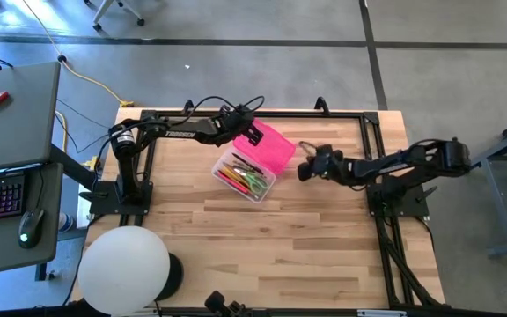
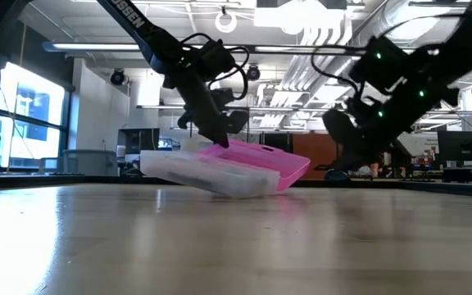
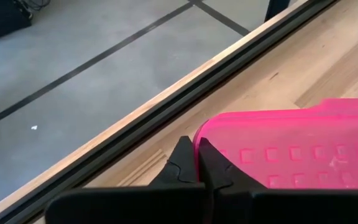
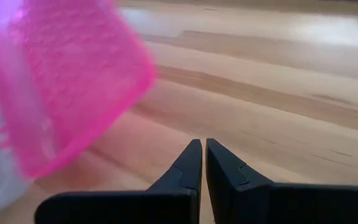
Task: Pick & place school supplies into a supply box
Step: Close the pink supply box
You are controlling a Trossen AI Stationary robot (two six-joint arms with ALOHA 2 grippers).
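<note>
A: Start big, the table (image 1: 306,246). Pale wood planks, dark rail round the edge, and everything happens up at its far half.

B: Both arms are over that half. The left arm reaches in from the table's left edge, the right arm from its right edge.

A: And between them, the box (image 1: 253,163). Clear base toward the table's middle, pink lid (image 1: 271,145) swung open on the far side.

B: From the low camera the box (image 2: 220,170) sits tilted, lid (image 2: 273,164) angled out behind the base.

A: Supplies (image 1: 243,174) are already inside the base, a bundle of yellow and pink sticks and green-handled scissors lying lengthwise.

B: Left gripper (image 1: 250,132) now. It's right at the lid's far corner, above the box.

A: Its wrist camera shows the left gripper (image 3: 197,155) with fingers pressed together, tips at the pink lid's (image 3: 291,149) edge. Whether they pinch that rim, I can't tell.

B: Right gripper (image 1: 306,170)?

A: Just beside the box, on the lid's right side, apart from it. The right gripper (image 4: 204,155) has its fingers closed on nothing, bare wood ahead, the lid (image 4: 73,74) blurred off to one side.
</note>
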